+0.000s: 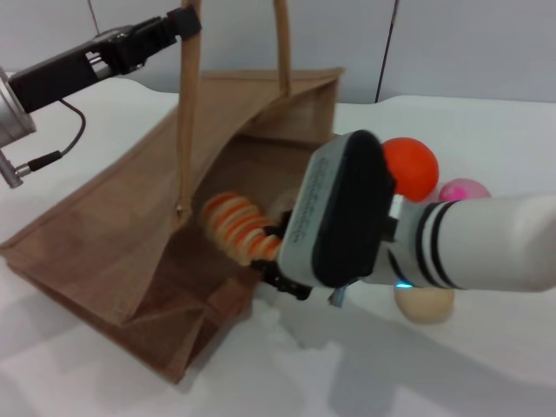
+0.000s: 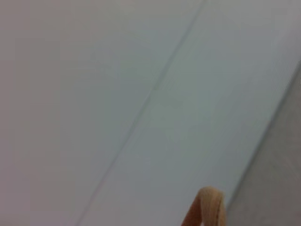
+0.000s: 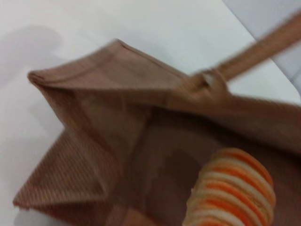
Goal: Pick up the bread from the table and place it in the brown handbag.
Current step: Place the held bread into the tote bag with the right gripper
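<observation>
- Our right gripper (image 1: 271,261) is closing on the near end of the bread (image 1: 236,224), an elongated ridged loaf striped orange and cream, at the mouth of the brown handbag (image 1: 95,248).
- The loaf's far end pokes inside that large tan woven jute tote, which lies tipped on the plain white table (image 1: 486,365); the right wrist view shows the loaf (image 3: 233,193) over the bag's inner wall (image 3: 160,155).
- Our left gripper (image 1: 184,23), at eleven o'clock from the loaf, pinches one thin looped handle (image 1: 185,113) and holds it up.
- At three o'clock sit an orange ball (image 1: 412,167), a pink ball (image 1: 463,189) and a round beige bun (image 1: 424,304).
</observation>
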Available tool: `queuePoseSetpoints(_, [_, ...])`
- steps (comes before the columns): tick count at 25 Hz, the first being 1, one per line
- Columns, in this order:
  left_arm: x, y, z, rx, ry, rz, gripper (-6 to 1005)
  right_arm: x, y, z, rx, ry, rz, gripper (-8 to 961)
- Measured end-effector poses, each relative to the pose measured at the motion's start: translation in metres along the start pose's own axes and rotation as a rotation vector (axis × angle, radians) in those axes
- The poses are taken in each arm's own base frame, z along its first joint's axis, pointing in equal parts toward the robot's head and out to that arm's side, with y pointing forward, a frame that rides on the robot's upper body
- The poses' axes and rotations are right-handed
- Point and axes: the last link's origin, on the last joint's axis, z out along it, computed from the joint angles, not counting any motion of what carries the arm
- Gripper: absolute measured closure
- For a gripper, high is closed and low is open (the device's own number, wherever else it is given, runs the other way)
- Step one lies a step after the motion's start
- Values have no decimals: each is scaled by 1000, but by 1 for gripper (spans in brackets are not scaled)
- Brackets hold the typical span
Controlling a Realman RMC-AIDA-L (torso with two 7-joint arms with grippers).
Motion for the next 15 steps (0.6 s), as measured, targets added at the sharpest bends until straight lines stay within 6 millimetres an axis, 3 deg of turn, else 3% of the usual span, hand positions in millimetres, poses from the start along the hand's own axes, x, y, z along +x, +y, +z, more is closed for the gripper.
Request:
queuePoseSetpoints(4, [2, 8, 4, -58, -3, -8, 819, -14, 8, 6, -15, -27, -63, 560])
queuePoseSetpoints(15, [-2, 19, 23, -171, -32, -50, 814, -28, 16, 29, 9, -101, -169, 569])
